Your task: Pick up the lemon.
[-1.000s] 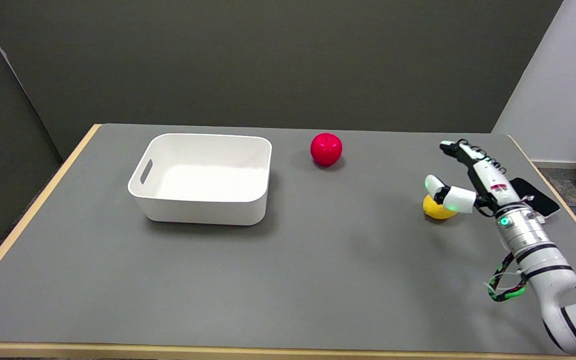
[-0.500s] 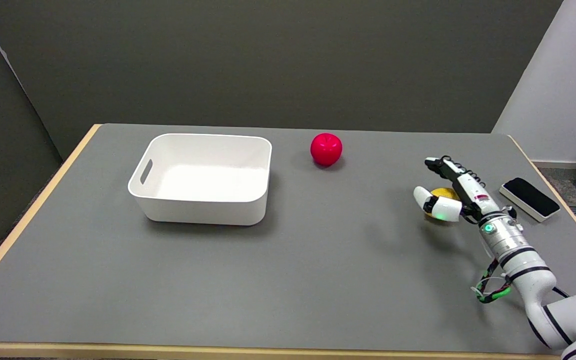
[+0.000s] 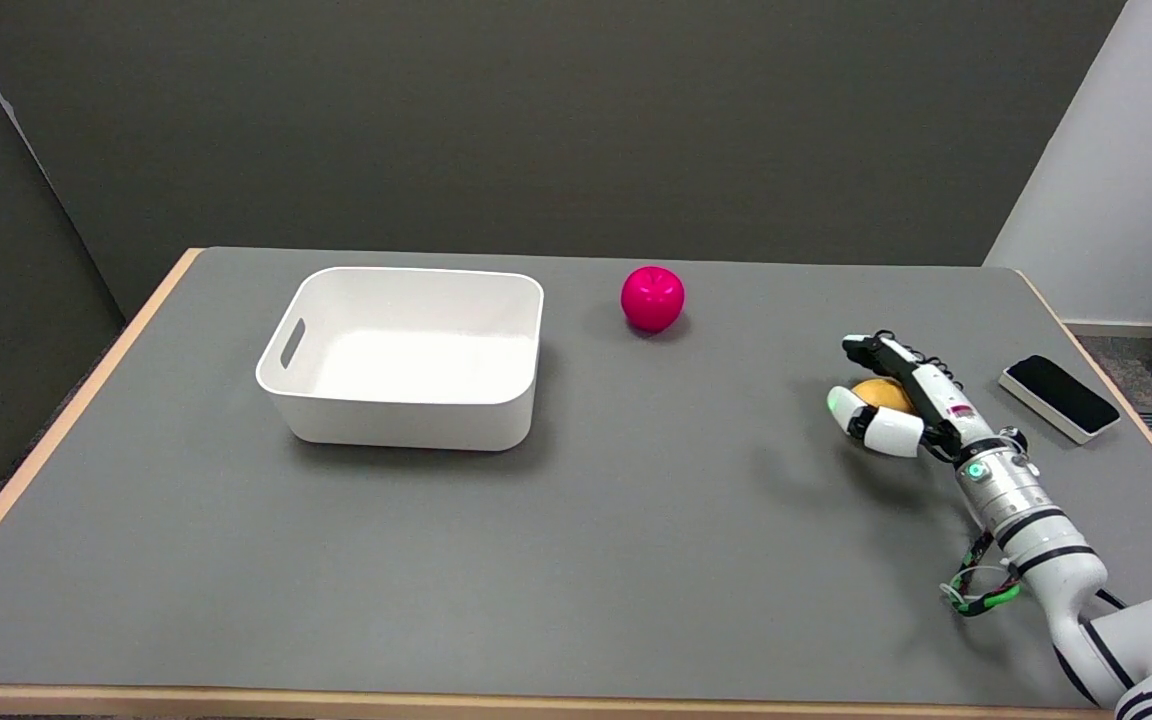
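One smooth, rounded yellow lemon point(image 3: 879, 394) sits cupped between the right hand's point(image 3: 893, 400) spread fingers, firm grip unclear; its long axis indiscernible.

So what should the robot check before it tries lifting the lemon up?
1. Right hand at the lemon: ok, fingers on both sides of it.
2. Fingers closed tight on the lemon: cannot tell, the hand hides the contact.
3. Lemon off the table: cannot tell.
4. Space above the lemon free: ok, nothing over it.
5. Whiteboard eraser out of the way: ok, it lies apart, nearer the table's right edge.
6. Red ball and white bin far off: ok.
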